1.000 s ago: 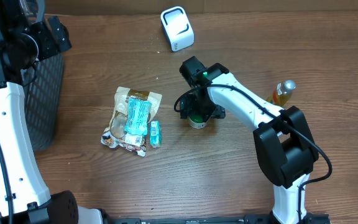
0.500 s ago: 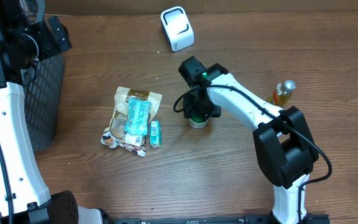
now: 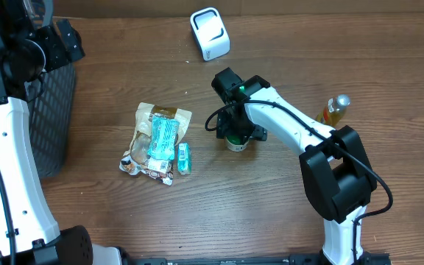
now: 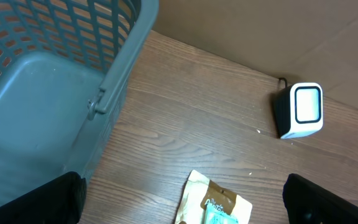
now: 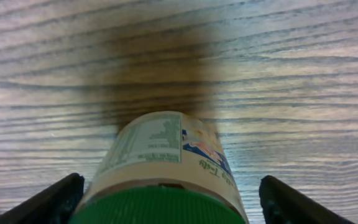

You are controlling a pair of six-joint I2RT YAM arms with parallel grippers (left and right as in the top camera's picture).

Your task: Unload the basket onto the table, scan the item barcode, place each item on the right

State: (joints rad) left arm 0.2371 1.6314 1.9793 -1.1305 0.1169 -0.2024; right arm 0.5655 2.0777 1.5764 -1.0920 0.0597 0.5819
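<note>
A small jar [image 3: 235,143] with a green lid and a beige label stands upright on the table, right of centre. My right gripper [image 3: 235,132] is lowered over it, open, with a finger on each side. In the right wrist view the jar [image 5: 160,155] fills the space between the fingers [image 5: 48,202], and a gap shows on the right side. The white scanner [image 3: 210,34] sits at the back of the table and also shows in the left wrist view [image 4: 303,110]. My left gripper [image 4: 185,205] hangs high at the far left, open and holding nothing.
A grey mesh basket [image 3: 54,110] stands at the left edge, with its rim [image 4: 126,68] below my left wrist. A pile of snack packets [image 3: 158,140] lies left of the jar. A bottle with amber liquid [image 3: 335,109] stands at the right.
The right gripper's jaws narrowed around the jar half a second ago and have widened again. The jar stays in the same spot. The left arm has not moved.
</note>
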